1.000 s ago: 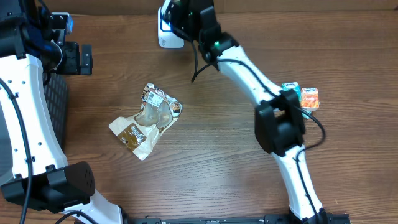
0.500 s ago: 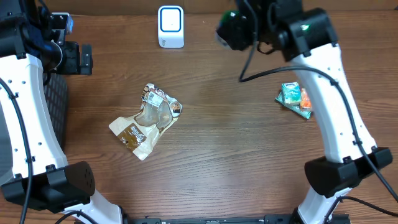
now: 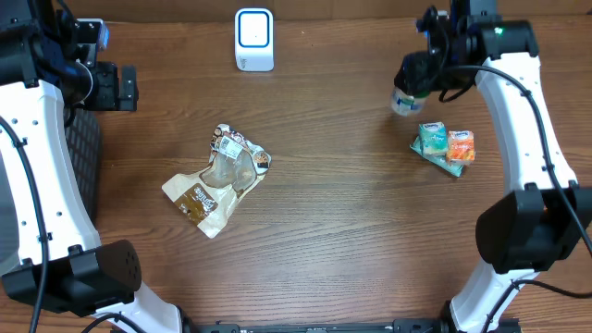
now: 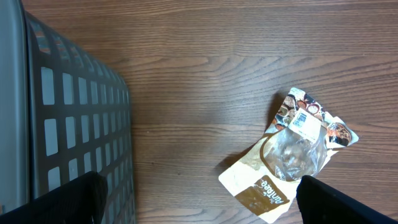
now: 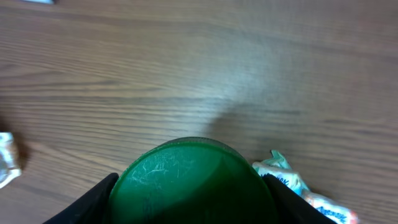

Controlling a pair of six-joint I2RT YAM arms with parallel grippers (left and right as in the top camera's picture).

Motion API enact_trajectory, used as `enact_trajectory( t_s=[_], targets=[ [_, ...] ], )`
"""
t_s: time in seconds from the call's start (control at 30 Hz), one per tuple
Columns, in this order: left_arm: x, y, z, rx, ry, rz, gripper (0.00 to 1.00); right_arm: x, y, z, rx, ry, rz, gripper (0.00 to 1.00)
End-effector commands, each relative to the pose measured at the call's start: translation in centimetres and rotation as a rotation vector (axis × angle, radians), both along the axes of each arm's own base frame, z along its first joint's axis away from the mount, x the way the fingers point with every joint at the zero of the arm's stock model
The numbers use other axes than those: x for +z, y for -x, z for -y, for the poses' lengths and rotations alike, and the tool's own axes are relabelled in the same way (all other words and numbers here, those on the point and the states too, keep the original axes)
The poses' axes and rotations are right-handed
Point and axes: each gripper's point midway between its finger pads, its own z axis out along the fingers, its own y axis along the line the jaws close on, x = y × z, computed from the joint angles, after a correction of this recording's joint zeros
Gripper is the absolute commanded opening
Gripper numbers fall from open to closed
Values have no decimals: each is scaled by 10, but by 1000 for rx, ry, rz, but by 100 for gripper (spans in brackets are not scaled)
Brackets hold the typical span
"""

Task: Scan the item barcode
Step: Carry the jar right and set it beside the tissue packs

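At the desk's [image 3: 324,231] left edge stands a grey basket [image 4: 74,112]. Above it the left tool [image 3: 129,86] hangs with its jaws spread as wide as they go and nothing between them. It takes no part for now.

Left of the desk's middle lies a crumpled brown pouch [image 3: 217,176], flat on the wood and apart from everything else. No tool is near it, so it probably has its scan yet to come.

At the far edge, left of centre, the white scanner [image 3: 253,39] stands alone with nothing in front of it.

Toward the far right corner the right tool [image 3: 413,83] is closed about halfway on a jar [image 3: 404,100]. The wrist view shows its round green lid [image 5: 193,183] filling the gap between the fingers. The jar seems to be off the desk, well apart from the scanner, and just beside two small packets [image 3: 446,146] near the right edge.

The pictures do not settle whether the jar's barcode has been read. Held this far from the scanner, it is not being scanned now. It either goes back to the scanner or, if read, gets set down by the packets.
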Motion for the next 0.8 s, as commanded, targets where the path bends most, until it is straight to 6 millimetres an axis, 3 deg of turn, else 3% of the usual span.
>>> enact_trajectory(
  t_s=[0.0,0.3,0.5,0.73,0.77],
  targets=[
    [0,-2,2,-22,-2,4,100,-31,-3,8,-33,-19,-24,47],
    [0,-2,2,-22,-2,4,99,-86,6,4,-18,-11,-80,51],
    [0,-2,2,-22,-2,4,100,-114,-8,6,-23,-3,-62,51],
    [0,-2,2,-22,-2,4,100,-129,-6,17,-45,56,-95,55],
    [0,-2,2,-22,-2,4,100,-129,-4,18,-46,60,-105,64]
  ],
)
